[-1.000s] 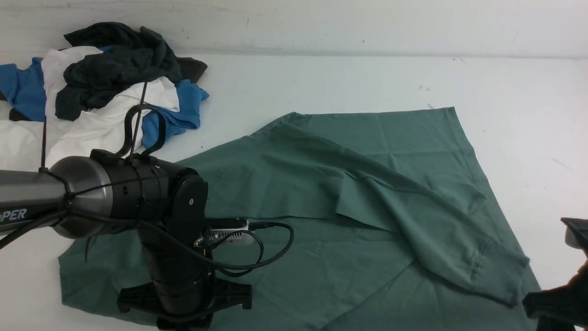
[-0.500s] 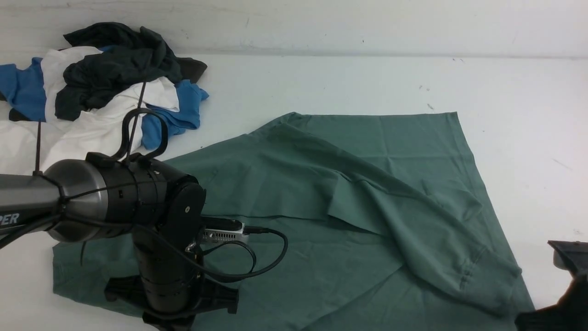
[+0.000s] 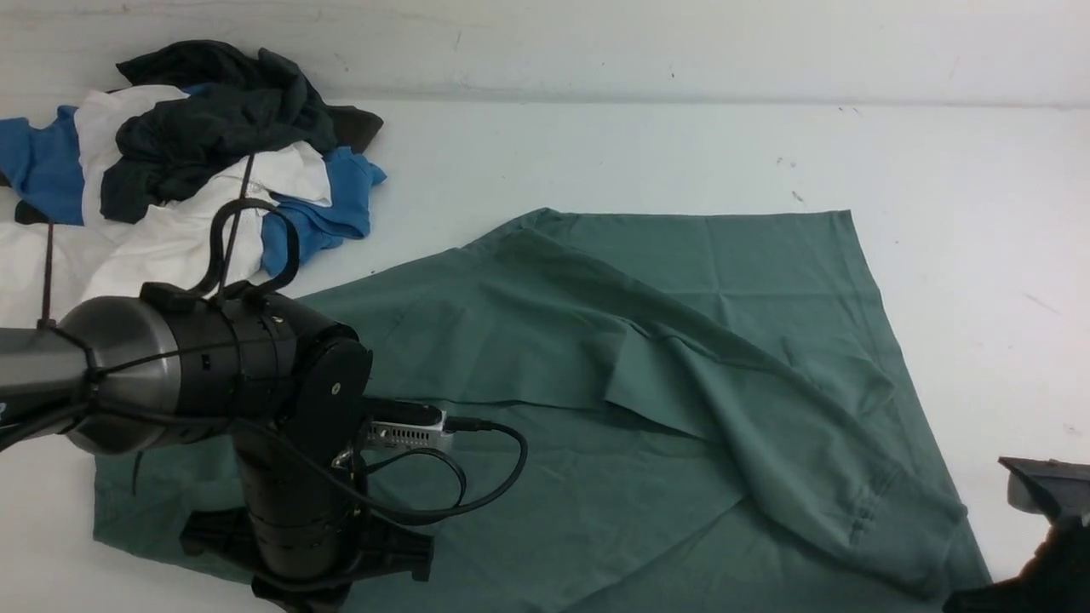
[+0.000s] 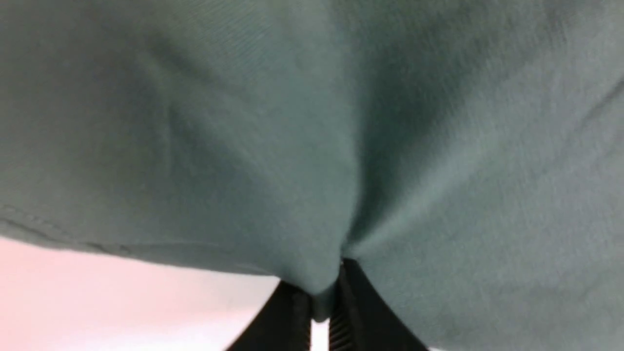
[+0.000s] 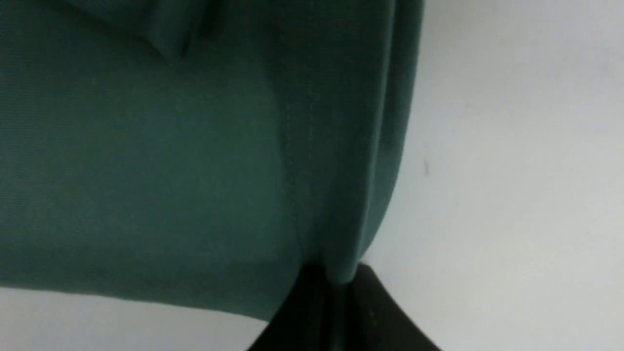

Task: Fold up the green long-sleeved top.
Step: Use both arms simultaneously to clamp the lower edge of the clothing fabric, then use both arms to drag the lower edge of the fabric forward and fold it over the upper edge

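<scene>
Top (image 3: 681,340): spread on the white surface (image 3: 596,153), from left to right in the front view; one sleeve (image 3: 792,434) lies diagonally across the body towards the near right corner.
Left fingers (image 4: 304,312): pressed together on a bunched fold of the top at its near left edge.
Right fingers (image 5: 317,302): pinching the top's stitched edge at its near right corner.
Left arm (image 3: 213,375): over the top's left part.
Clothes pile (image 3: 187,162): dark, white and blue garments, far left on the surface, near the top.
</scene>
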Motion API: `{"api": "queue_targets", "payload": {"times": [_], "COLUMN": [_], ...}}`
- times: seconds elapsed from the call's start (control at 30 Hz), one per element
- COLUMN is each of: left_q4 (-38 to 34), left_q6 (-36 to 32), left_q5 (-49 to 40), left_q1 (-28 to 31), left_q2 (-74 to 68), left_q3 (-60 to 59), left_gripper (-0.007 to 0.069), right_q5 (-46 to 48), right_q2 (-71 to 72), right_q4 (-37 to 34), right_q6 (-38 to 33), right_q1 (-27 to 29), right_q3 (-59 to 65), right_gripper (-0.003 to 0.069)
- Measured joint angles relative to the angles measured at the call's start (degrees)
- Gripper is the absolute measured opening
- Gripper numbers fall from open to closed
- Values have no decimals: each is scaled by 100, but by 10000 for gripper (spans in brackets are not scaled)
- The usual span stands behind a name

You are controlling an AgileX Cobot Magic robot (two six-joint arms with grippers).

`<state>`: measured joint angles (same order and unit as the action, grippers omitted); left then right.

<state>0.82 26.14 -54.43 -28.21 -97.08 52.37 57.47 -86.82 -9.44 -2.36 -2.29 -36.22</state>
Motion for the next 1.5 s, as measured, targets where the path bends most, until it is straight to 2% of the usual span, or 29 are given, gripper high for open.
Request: {"api": "queue_targets", "payload": {"times": [0.2, 0.4, 0.7, 0.87, 1.1, 1.5], "left_q4": [-166, -357, -370, -370, -438, -1252], "left_q6": [0, 0, 0, -244, -647, -1302], "left_q5": [-85, -204, -627, -752, -1035, -1221], "left_q1": [0, 0, 0, 36, 462, 1366], "left_q2": [724, 1326, 1701, 1461, 752, -1032], "left_q3": [-388, -699, 179, 1033, 2103, 4329], "left_gripper": [20, 20, 20, 20, 20, 20], "right_q5": [245, 431, 900, 974, 1000, 994], "right_q2": [1155, 2252, 2778, 2446, 1524, -898], "right_q4": [63, 154, 291, 323, 339, 368], "right_q6": [236, 528, 923, 948, 948, 974], "right_q1": [-3, -3, -3, -3, -3, -3], "right_q3": [782, 872, 118, -842, -2032, -4740], "right_gripper": [15, 15, 15, 15, 15, 15]}}
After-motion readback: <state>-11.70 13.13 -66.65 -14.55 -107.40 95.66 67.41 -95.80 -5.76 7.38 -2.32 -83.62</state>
